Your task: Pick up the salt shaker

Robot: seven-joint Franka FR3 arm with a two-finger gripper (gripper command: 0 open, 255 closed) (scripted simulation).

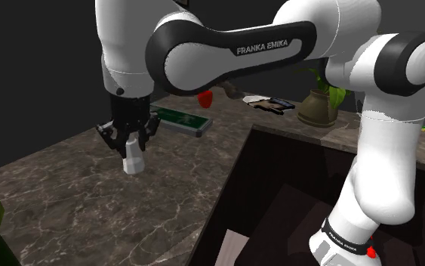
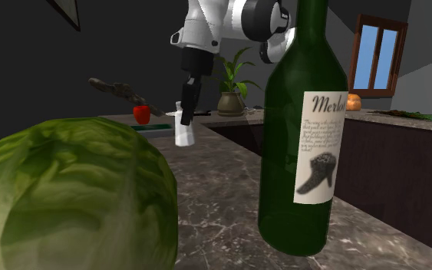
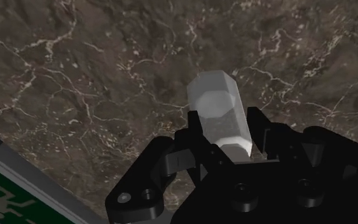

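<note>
pinching a small white faceted salt shaker (image 1: 133, 163), the all-black claw (image 1: 131, 148) is pointed downward over a dark, white-veined marble tabletop (image 1: 60, 200). the shaker is clasped by its upper part, with one finger pressed against each side. in the wrist view its far end is seen sticking out past the fingertips toward the stone. whether its base is touching the tabletop cannot be told.

in the shoulder view a flat green plate with a grey rim (image 1: 182, 119) is seen lying on the tabletop near the claw, beyond it and apart from the shaker. a small red object (image 1: 205, 98) is partly hidden behind the white arm (image 1: 233, 49). further along the tabletop, toward the shoulder view's right, a leafy plant in a brown pot (image 1: 318, 108) is placed.

in the second exterior view a tall dark green glass wine bottle with a cream label (image 2: 298, 130) is stood upright close to the camera. a large green cabbage (image 2: 68, 203) is seen at that view's lower left. the claw and shaker are found well behind both, between them in the picture. a blue-paned window in a brown frame (image 2: 375, 54) is set in the far wall.
</note>
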